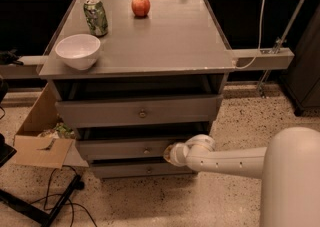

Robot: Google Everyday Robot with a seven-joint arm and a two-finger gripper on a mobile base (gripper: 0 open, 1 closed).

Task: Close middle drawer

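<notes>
The white tubular robot arm (235, 162) reaches almost level from its bulky rounded white base segment (295, 181) at 4 o'clock, pointing toward 9 o'clock. Past the rounded white wrist joint (201, 145), the gripper (169, 154) sits low, near 6 o'clock.

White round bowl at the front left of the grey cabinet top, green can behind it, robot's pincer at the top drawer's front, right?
No. The camera view shows the pincer at the front of the grey wooden middle drawer, right of its small knob, not the top drawer. The white round bowl and green metal can sit as you said.
</notes>
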